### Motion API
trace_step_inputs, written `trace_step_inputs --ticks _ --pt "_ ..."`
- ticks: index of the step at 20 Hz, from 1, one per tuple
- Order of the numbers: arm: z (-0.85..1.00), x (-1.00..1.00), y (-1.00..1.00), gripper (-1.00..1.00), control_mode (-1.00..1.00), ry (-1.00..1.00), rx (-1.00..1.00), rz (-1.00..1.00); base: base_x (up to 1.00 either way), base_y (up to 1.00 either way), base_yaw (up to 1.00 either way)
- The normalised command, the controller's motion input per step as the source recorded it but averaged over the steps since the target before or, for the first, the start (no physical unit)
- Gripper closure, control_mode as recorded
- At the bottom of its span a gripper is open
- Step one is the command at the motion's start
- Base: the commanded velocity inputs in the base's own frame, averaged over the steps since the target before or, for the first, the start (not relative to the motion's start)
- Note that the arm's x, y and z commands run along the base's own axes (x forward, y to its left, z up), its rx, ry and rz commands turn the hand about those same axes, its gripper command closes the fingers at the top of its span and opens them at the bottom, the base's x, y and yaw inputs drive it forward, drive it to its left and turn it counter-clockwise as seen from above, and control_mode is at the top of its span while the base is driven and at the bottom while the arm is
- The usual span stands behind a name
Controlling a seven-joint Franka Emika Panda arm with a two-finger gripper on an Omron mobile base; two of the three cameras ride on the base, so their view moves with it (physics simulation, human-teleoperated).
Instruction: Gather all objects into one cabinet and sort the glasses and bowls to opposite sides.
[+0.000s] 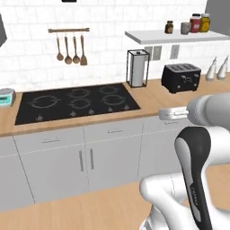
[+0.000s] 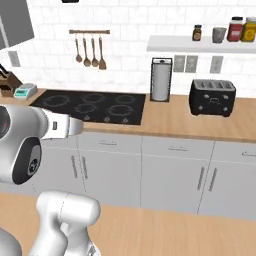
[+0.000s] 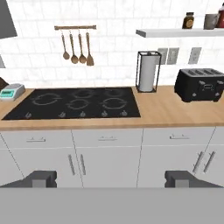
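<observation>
So the arm's basically at the very start here, nothing picked up yet. The pincer [image 3: 111, 178] is spread wide with nothing between its two dark tips, pointing straight at the white lower cupboards under the wooden table [image 3: 166, 109]. The one task item I can make out is the dull grey-green handled mug [image 3: 210, 21], sitting way up and off to the right of the pincer on the white shelf backed by white tiles [image 3: 175, 32], well apart from it. It's tucked between a small brown jar with a dark lid [image 3: 188, 20] and a red jar [image 2: 235, 29], with a yellow jar [image 2: 248, 29] beyond that. Directly ahead of the pincer and a bit above is the black hob [image 3: 74, 103], and the black toaster [image 3: 199, 84] is up to its right, under the shelf. I'd call this the approach step for fetching that mug. Next move probably needs the whole robot to move or turn right with the arm held as it is, then line up on the mug without knocking the jars crowding it on both sides.
</observation>
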Motion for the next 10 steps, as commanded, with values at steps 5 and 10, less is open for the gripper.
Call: trace_step_inputs --ticks 5,10 --pt "0.00 0.00 0.00 -1.00 1.00 0.00 0.00 0.00 0.11 -1.00 0.00" --pt "0.00 0.00 0.00 -1.00 1.00 0.00 0.00 0.00 0.21 -1.00 0.00"
